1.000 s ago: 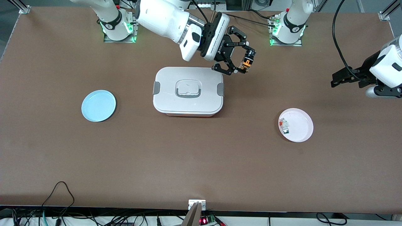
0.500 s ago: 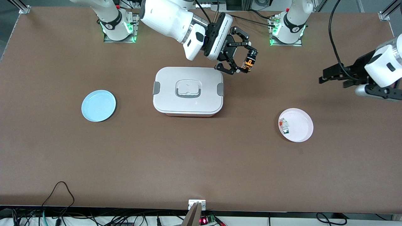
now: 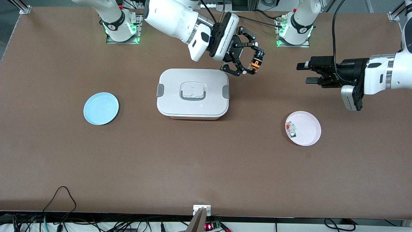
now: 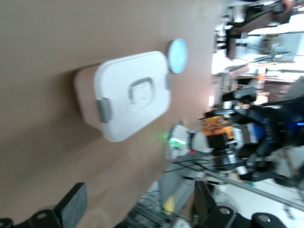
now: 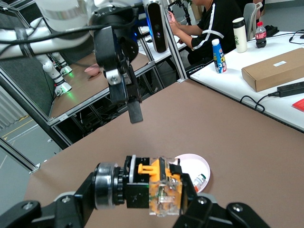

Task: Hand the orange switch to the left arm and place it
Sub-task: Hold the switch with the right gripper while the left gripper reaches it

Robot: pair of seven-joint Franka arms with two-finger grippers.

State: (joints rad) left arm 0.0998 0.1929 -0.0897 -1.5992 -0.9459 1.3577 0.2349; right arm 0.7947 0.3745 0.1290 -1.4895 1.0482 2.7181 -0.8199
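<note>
Fingers of the right gripper (image 3: 247, 66) are clamped on the orange switch (image 3: 256, 62), which hangs in the air over bare table just off the corner of the box (image 3: 192, 93) that lies toward the left arm's end and farther from the front camera. In the right wrist view the switch (image 5: 152, 186) sits crosswise between the two black fingertips, its ribbed black barrel to one side and its orange and clear body to the other. The right arm reaches from its base at the top of the table, passing above the box's farther edge.

The left gripper (image 3: 304, 72) is over open table toward the left arm's end, well apart from the switch, pointing toward it with its fingers apart. In the left wrist view the two fingers (image 4: 71, 207) show at the frame edge with a wide gap, and the switch (image 4: 216, 129) appears farther off, above the right-hand finger, held by the other gripper. The right wrist view shows the left gripper (image 5: 126, 90) farther off, above the table.

The box sits closed at mid-table, grey clips on both short sides. A blue plate (image 3: 101, 108) lies toward the right arm's end, well apart from the box. A pink plate (image 3: 307, 129) lies toward the left arm's end, nearer to the front camera than the left gripper's spot, with small white, red and green pieces (image 3: 291, 128) on it.
</note>
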